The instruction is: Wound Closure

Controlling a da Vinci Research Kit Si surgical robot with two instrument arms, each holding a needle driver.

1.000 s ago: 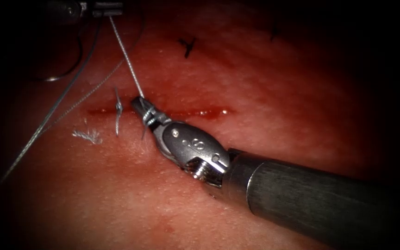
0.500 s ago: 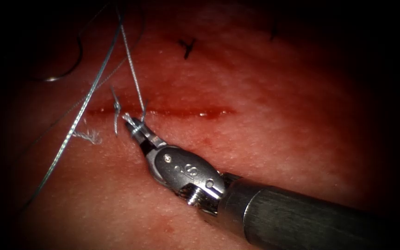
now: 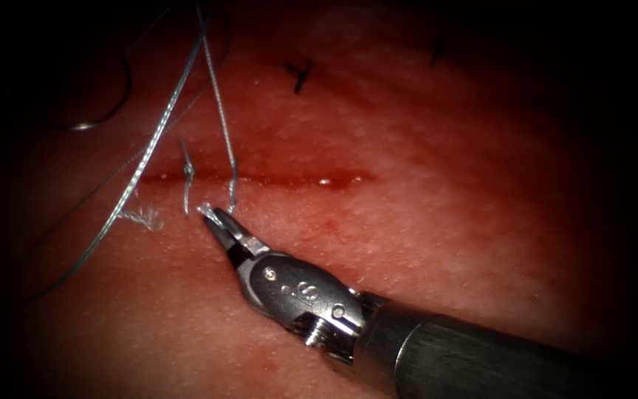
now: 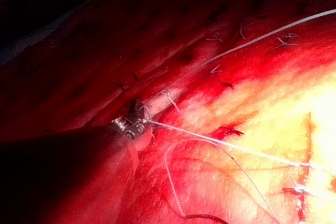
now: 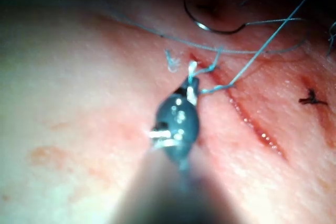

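Bench practice on the tissue (image 3: 437,222): reaching in from the near right, the right tool (image 3: 215,216), just on the near side of the cut (image 3: 289,179), jaws clamped together on the short pale end of the thread (image 3: 219,111). Climbing taut from that grip across the cut towards the far left, one strand; sweeping in a long arc over the tissue to the near left, a second strand. From the right wrist, the same hold from behind: right tool (image 5: 190,90) pinching the pale thread (image 5: 262,40) end beside the cut (image 5: 252,124), with strands fanning away over the tissue (image 5: 79,103).

From the left wrist, the left tool (image 4: 132,123), jaws apparently closed on the thread (image 4: 220,142), drawn in a straight line from its tip across the tissue (image 4: 252,108).

Lying loose on the surface well to the far left of the cut, the curved needle (image 3: 101,118), held by neither tool and not in the tissue; from the right wrist, needle (image 5: 210,25) beyond the tool tip.

Left of the right tool across the cut, a tied stitch (image 3: 187,174) with upright tails; near it, a frayed cut end (image 3: 140,218). Pooled along the cut, glistening red fluid (image 3: 326,179). On the far side, a dark stitch (image 3: 298,74).
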